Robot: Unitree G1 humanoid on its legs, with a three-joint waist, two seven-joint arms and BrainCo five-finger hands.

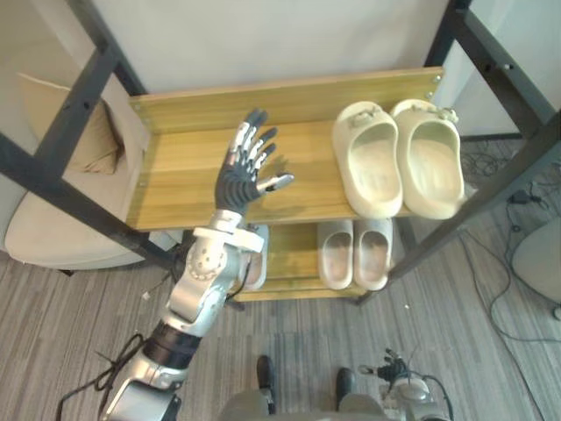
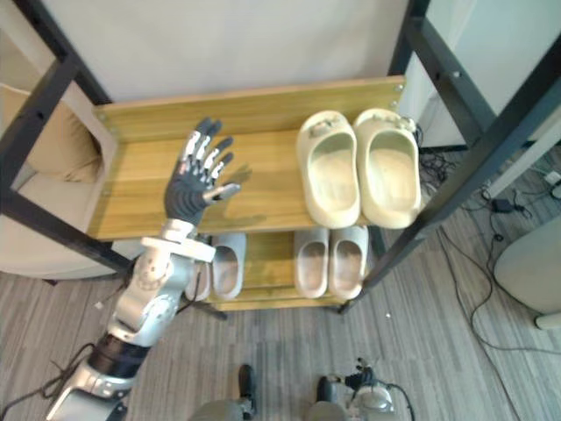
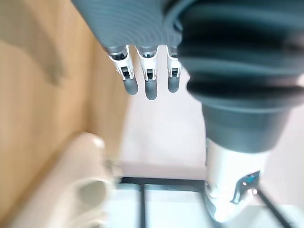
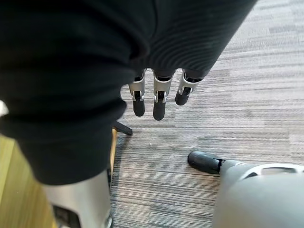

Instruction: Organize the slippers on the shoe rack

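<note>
A pair of cream slippers [image 1: 366, 158] [image 1: 431, 160] lies side by side on the right of the wooden shoe rack's top shelf [image 1: 188, 171], toes toward the back wall. On the lower shelf a paler pair [image 1: 337, 254] [image 1: 374, 253] sits below them. Another pale slipper [image 2: 228, 263] lies further left, partly behind my left arm. My left hand [image 1: 237, 186] is raised over the bare left half of the top shelf, open and holding nothing, a hand's width left of the cream pair. In its wrist view, my right hand [image 4: 156, 97] hangs open over the carpet.
Black metal frame bars [image 1: 61, 132] cross in front of the rack on both sides. A beige armchair with a cushion [image 1: 83, 140] stands to the left. Cables [image 1: 504, 263] trail on the striped carpet at the right, near a pale rounded object [image 1: 539, 259].
</note>
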